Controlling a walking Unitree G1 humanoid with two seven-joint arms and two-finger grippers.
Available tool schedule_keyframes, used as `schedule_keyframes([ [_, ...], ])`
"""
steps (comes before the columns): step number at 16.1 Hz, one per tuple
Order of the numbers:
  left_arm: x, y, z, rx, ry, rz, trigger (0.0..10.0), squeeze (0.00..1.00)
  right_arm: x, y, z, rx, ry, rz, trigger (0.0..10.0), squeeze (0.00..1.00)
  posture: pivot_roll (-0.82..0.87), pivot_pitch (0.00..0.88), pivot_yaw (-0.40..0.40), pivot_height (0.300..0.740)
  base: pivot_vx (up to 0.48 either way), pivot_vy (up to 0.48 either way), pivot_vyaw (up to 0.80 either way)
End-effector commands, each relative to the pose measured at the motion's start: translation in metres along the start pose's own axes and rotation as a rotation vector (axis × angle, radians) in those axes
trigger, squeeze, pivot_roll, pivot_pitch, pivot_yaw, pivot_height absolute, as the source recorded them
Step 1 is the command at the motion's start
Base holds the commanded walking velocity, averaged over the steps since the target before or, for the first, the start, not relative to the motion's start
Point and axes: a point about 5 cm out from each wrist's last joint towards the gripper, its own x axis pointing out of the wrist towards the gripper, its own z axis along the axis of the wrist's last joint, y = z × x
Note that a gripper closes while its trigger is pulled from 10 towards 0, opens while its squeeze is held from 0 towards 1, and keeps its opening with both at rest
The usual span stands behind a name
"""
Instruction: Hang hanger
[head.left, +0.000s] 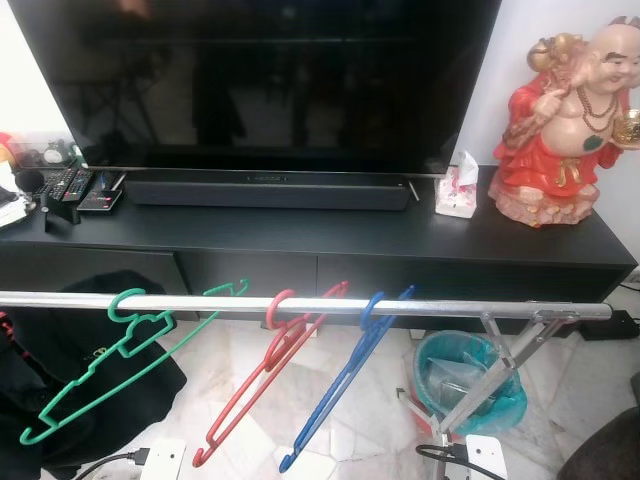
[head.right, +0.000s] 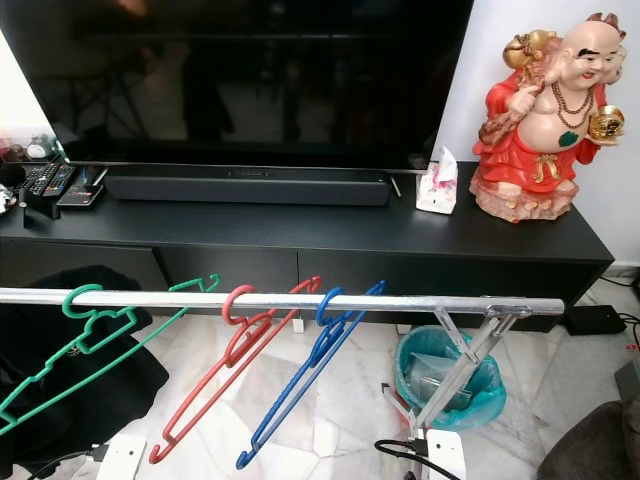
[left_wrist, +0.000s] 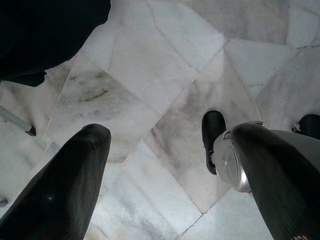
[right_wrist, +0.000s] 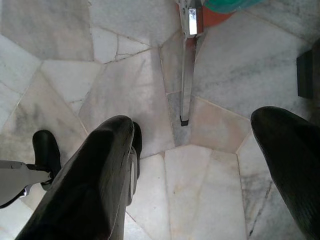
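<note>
Where the silver rail (head.left: 300, 303) runs level from side to side in front of the black counter (head.left: 330, 235), hung with three hangers by their hooks, all well spaced along it. Green hanger (head.left: 100, 365) farthest toward the robot's left, red hanger (head.left: 265, 372) in the middle, blue hanger (head.left: 342, 378) toward the right. Each one tilted, long axis slanting down and to the left from the hook, low tips well above the marble floor (head.left: 350, 425), short upper ends poking up past the rail toward the right. Bare stretch of rail right of the blue hook, up to the folding silver brace (head.left: 495, 365) near the rail's end; another short bare gap between green and red hooks. Under the brace, a teal bin (head.left: 468, 385). Behind, on the counter, a dark television (head.left: 260, 80), a soundbar (head.left: 268, 190), a tissue pack (head.left: 456, 190), a red figurine (head.left: 565, 120) and remotes (head.left: 80, 187) at the left edge. Black cloth (head.left: 70, 380) heaped on the floor under the green hanger.

Left gripper (left_wrist: 165, 165) pointing down at bare marble, jaws spread wide, grasping nothing. Right gripper (right_wrist: 200, 165) likewise down over the floor, jaws released and apart, a leg of the rail stand (right_wrist: 187, 75) lying beyond them.
</note>
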Motion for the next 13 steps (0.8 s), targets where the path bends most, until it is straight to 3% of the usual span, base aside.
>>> schedule_keyframes([
  [1,-0.001,-0.001,-0.009,-0.001,0.035,0.004,10.0,0.0,0.0,-0.001,-0.003,0.002,0.004,-0.007,10.0,0.0,0.06,0.0,-0.005,0.732,0.0,0.0,0.0],
  [4,-0.005,-0.001,-0.026,-0.013,0.065,0.007,10.0,0.0,0.0,0.0,-0.004,0.004,0.003,-0.008,10.0,0.0,0.05,0.0,0.001,0.732,0.0,0.0,0.0],
  [8,-0.006,-0.003,-0.032,-0.016,0.072,-0.006,10.0,0.0,0.0,0.001,-0.005,0.005,0.006,-0.006,10.0,0.0,0.04,0.0,0.007,0.732,0.0,0.0,0.0],
  [13,-0.012,0.005,-0.05,-0.026,0.102,0.001,10.0,0.0,0.0,0.001,-0.006,0.005,0.007,-0.004,10.0,0.0,0.05,0.0,0.004,0.732,0.0,0.0,0.0],
])
